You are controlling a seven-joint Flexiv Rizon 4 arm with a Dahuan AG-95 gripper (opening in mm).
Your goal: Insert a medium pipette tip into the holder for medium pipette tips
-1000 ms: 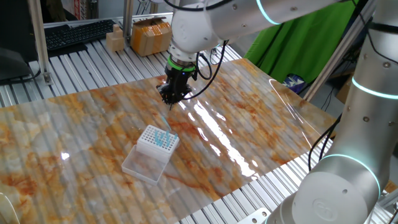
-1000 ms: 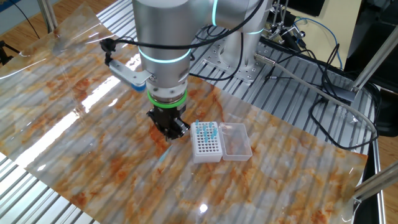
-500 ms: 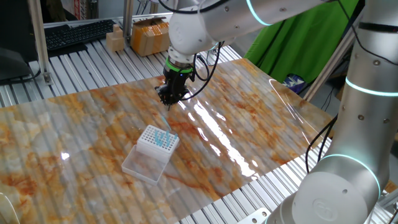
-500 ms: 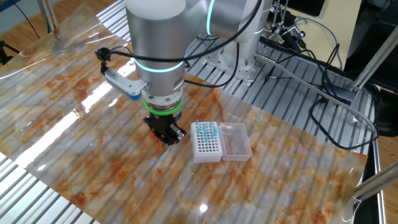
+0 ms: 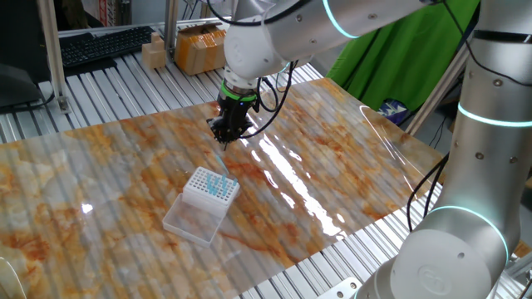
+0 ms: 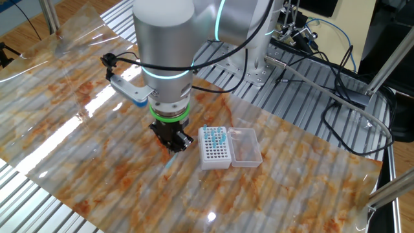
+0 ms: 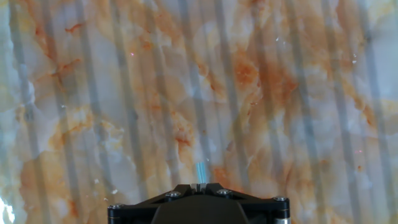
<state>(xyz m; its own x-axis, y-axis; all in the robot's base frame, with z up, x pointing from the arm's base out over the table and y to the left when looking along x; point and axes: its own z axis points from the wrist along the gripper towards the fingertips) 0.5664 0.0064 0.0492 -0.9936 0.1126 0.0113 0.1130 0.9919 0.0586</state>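
Medium pipette tip [image 7: 201,172], not held in the closed claw [image 5: 226,133], is lying on the bench [image 5: 349,158] below it; the holder [image 5: 211,188] is located just beside, offset sideways.

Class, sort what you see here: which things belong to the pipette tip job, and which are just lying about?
Belongs to the job:
- medium pipette tip, on the table under the gripper
- holder for medium pipette tips, some blue tips already in it

Just lying about:
- keyboard
- cardboard boxes
- green cloth
- cables
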